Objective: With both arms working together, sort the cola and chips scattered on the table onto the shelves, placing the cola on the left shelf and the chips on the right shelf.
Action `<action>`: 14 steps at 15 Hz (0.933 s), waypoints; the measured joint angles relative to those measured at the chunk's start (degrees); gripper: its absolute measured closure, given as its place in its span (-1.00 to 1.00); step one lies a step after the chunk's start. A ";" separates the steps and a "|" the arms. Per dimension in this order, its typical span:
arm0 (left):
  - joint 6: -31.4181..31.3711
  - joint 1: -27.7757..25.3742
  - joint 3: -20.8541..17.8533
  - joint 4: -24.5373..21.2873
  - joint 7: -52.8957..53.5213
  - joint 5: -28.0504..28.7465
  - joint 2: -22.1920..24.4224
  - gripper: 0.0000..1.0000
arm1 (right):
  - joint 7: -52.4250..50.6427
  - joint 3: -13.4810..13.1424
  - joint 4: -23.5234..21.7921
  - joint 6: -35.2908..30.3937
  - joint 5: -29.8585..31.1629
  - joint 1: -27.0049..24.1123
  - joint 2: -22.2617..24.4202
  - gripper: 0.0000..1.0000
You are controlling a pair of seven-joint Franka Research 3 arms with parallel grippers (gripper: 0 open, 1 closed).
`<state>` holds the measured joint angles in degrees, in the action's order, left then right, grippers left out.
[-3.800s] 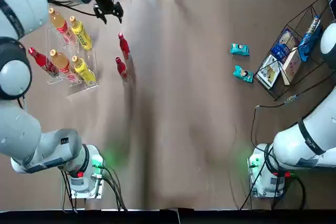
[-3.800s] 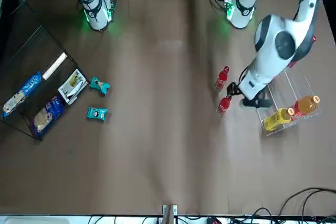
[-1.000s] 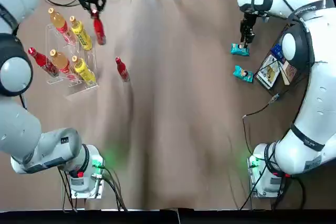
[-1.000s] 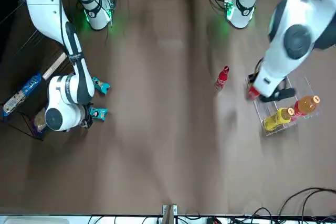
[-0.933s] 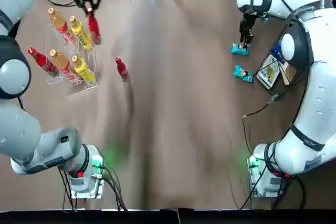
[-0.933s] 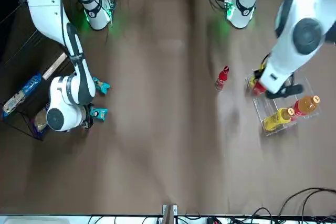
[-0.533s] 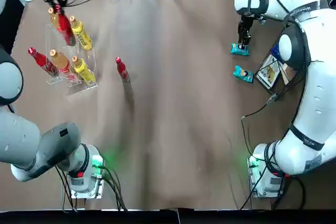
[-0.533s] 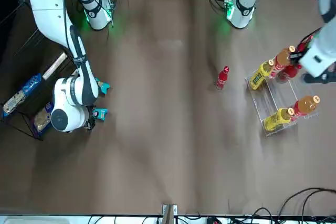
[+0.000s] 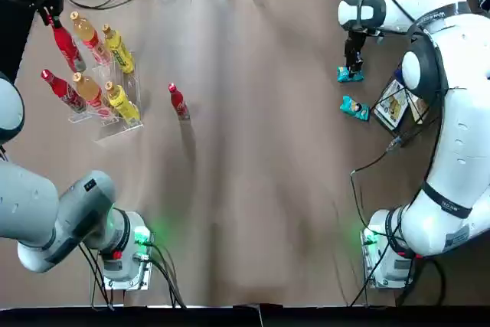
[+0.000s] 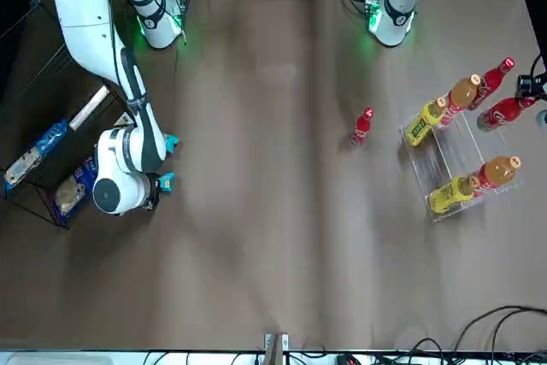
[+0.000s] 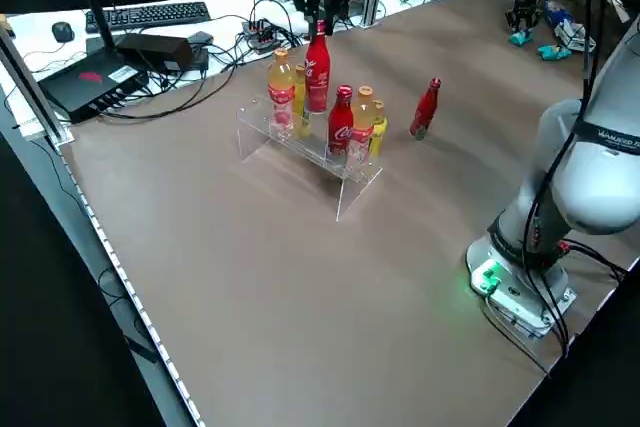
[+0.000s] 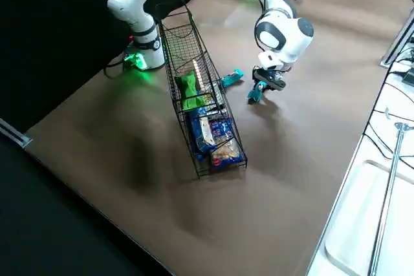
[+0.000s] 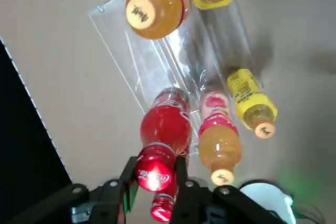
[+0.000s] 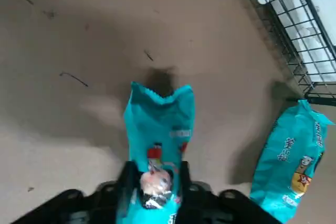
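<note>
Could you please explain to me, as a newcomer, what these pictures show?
Two robot arms share a brown table. One picture looks straight down, one faces the robot, two look from its sides, and two come from the wrists.

The left pincer grips a red cola bottle by its cap, at the clear rack. That rack carries another cola and orange and yellow bottles; a third cola is on the table.

The right pincer has its fingers around one teal packet. Another teal packet lies near the black wire basket, which already contains packets.
</note>
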<state>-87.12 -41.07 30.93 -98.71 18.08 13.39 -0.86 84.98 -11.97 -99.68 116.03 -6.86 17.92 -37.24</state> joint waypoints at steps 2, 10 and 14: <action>-1.59 -1.86 0.03 -1.16 3.19 0.00 0.00 0.36 | 0.02 -0.04 0.04 0.12 -0.02 0.00 0.17 0.55; -8.13 -7.51 0.16 -6.44 11.45 -1.03 0.70 0.36 | 0.93 -1.40 3.86 -8.76 0.15 -0.01 2.55 0.68; -8.39 -7.58 0.23 -7.11 11.51 -1.04 1.35 0.36 | -10.50 -3.11 14.66 -32.16 4.50 -0.14 8.63 0.68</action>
<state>-95.50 -48.65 31.17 -105.82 29.59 12.35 0.48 74.48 -15.09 -85.02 83.87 -2.35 17.77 -28.60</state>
